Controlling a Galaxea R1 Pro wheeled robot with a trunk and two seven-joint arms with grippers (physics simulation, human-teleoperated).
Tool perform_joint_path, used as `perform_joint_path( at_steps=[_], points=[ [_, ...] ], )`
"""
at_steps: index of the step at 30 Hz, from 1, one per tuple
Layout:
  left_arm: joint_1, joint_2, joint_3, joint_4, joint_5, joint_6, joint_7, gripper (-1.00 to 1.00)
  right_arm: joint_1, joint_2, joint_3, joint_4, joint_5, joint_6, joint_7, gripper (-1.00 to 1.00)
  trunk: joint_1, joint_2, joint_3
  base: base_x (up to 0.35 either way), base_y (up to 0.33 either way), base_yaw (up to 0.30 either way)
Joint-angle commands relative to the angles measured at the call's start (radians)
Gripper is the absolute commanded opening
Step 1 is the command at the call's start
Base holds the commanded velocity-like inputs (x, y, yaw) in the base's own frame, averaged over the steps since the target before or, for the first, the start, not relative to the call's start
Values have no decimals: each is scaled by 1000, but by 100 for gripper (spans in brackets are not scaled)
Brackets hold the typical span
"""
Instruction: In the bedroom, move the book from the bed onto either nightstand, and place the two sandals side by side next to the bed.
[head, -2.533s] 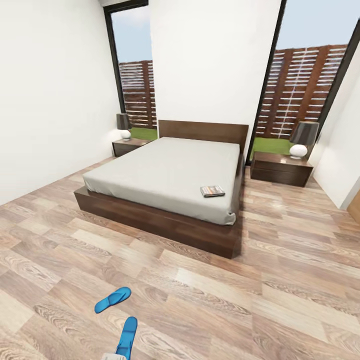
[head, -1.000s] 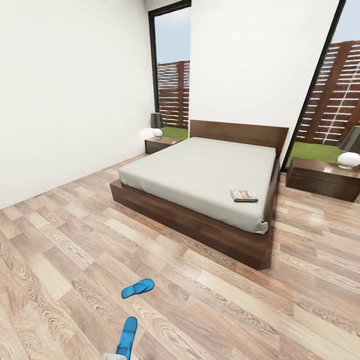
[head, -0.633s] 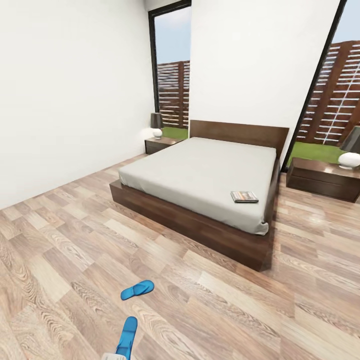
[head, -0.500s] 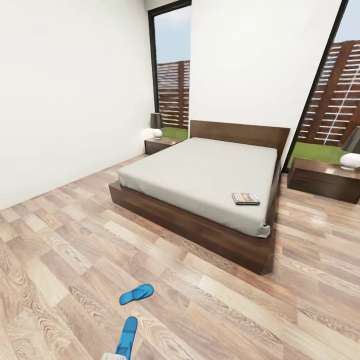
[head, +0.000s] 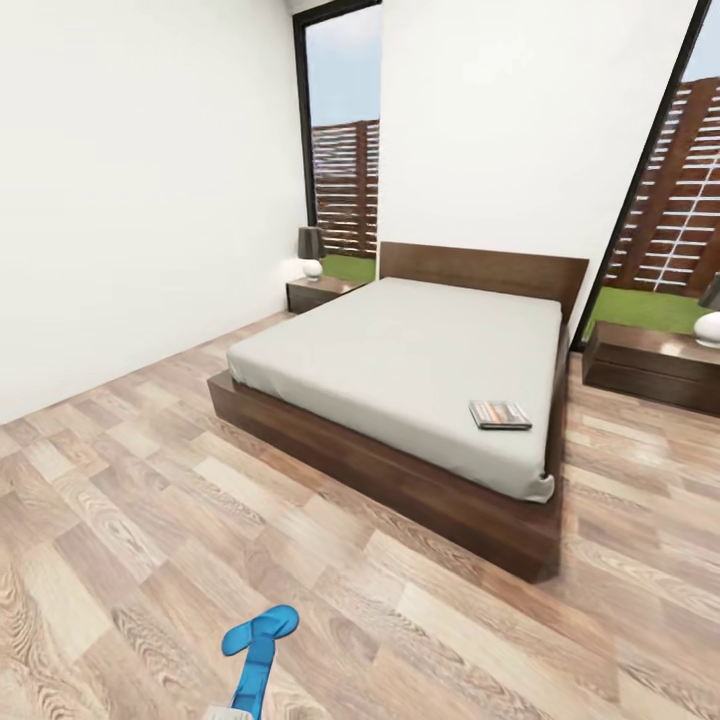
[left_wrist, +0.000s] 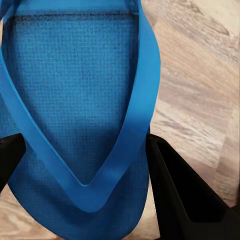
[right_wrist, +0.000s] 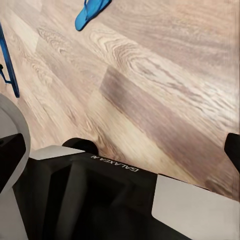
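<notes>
The bed (head: 400, 350) stands ahead with the book (head: 500, 414) lying flat near its right foot corner. A nightstand (head: 318, 292) sits at the far left of the headboard and another nightstand (head: 650, 365) at the right. My left gripper (left_wrist: 95, 170) is shut on one blue sandal (left_wrist: 75, 100), which hangs low at the bottom of the head view as the held sandal (head: 250, 685). The other sandal (head: 275, 625) lies on the floor just beyond it, and is the floor sandal (right_wrist: 92, 12) in the right wrist view. My right gripper (right_wrist: 120, 152) is open over bare floor.
Each nightstand carries a lamp (head: 312, 245). Tall windows flank the white wall behind the headboard. Wood floor (head: 130, 480) spreads wide on the bed's left side and in front of it. My own base (right_wrist: 100, 195) is below the right gripper.
The camera has turned and come nearer, so the bed looks larger and farther right. The floor sandal has slid down the picture to meet the held one. The held sandal stays gripped.
</notes>
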Motion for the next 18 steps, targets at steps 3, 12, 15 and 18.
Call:
perform_joint_path(
  at_steps=[3, 12, 15, 18],
  points=[
    [-1, 0, 2, 1, 0, -3, -5, -100, 0, 0, -1, 0, -8, 10, 4, 100, 0, 0, -1, 323, -100, 0],
    [-1, 0, 2, 1, 0, -3, -5, -100, 0, 0, -1, 0, -8, 10, 4, 100, 0, 0, -1, 322, -101, 0],
    [-1, 0, 2, 1, 0, -3, -5, -100, 0, 0, -1, 0, -8, 10, 4, 100, 0, 0, -1, 205, -51, 86],
    [-1, 0, 2, 1, 0, -3, -5, -100, 0, 0, -1, 0, -8, 10, 4, 100, 0, 0, -3, 56, -14, 197]
  ],
)
